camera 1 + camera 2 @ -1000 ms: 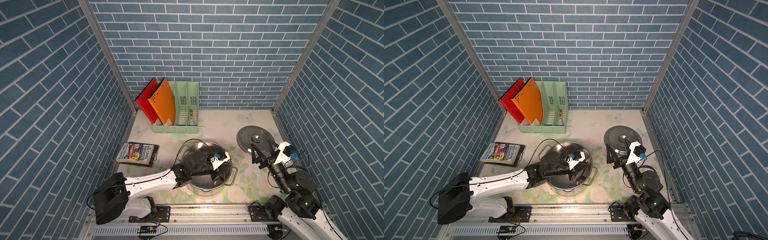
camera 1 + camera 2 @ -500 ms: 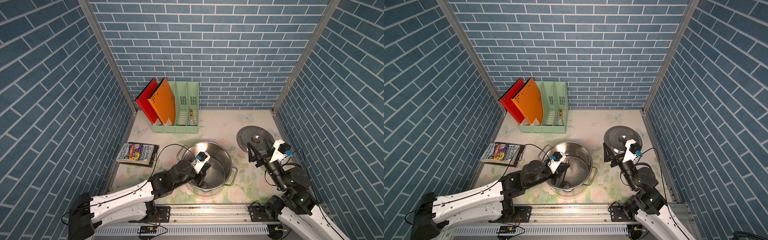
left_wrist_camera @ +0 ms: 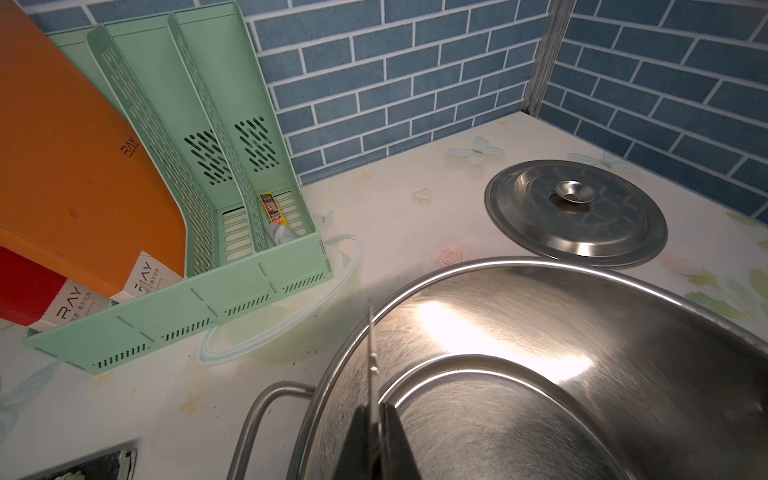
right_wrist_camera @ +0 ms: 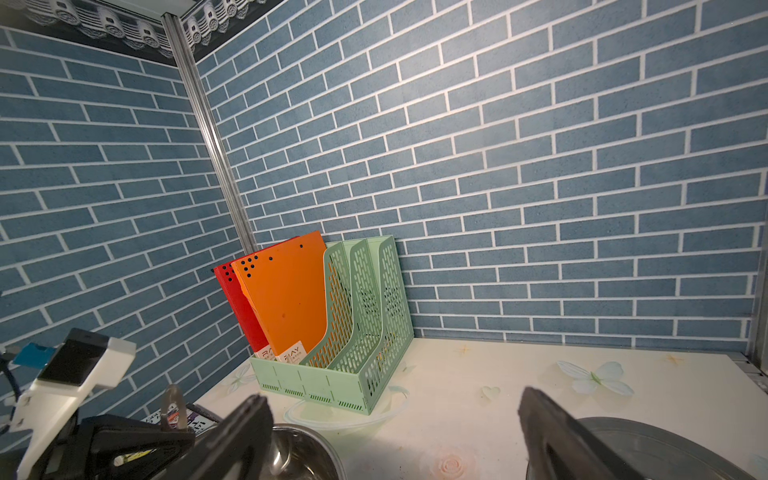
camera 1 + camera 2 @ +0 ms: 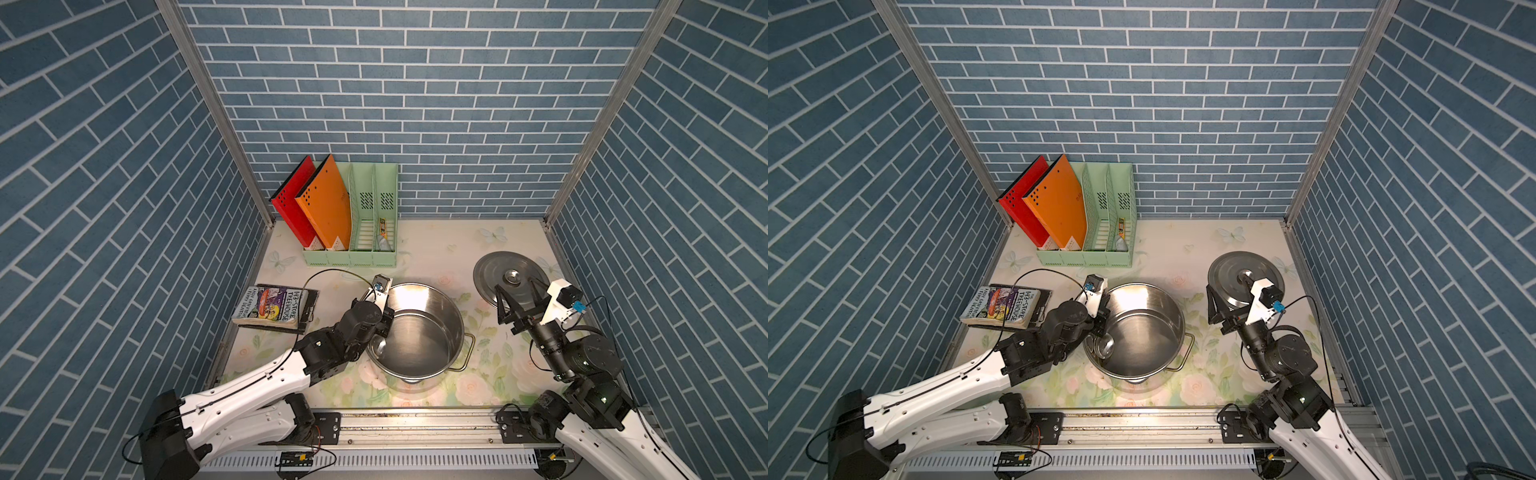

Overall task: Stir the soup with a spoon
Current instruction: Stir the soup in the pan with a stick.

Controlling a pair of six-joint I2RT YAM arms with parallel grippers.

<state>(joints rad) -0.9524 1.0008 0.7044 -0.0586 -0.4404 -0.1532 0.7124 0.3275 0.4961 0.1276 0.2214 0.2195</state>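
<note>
While the left fingers [image 3: 355, 444] were pressed together on the thin handle of the spoon [image 5: 1105, 345], its small round bowl lay low inside the pot [image 5: 455, 328]. In both top views the bowl sat at about 8 o'clock on the pot's floor, and the handle rose along the wall near 9 o'clock. The flattened tip with its hole stood above the grip in the right wrist view. No soup could be seen; the steel floor shone bare.

The spoon looked light, stiff and polished, so probably slippery. Such a slim handle would likely twist between the pads if held on its edge. The flat faces of the upper handle, just below the tip, seemed the surest place to hold it.

The right fingers [image 4: 241, 432] were spread wide and held nothing, over the near edge of the lid [image 5: 490, 270] at 2 o'clock from the pot.

"RAY" was printed on the orange folder [image 3: 83, 158] and on the white labels below it. The book [image 5: 270, 305], at 9 o'clock on the worktop [image 5: 436, 245], showed "TREEHOUSE". The packet in the green rack [image 3: 257, 286] carried print too small to read.
</note>
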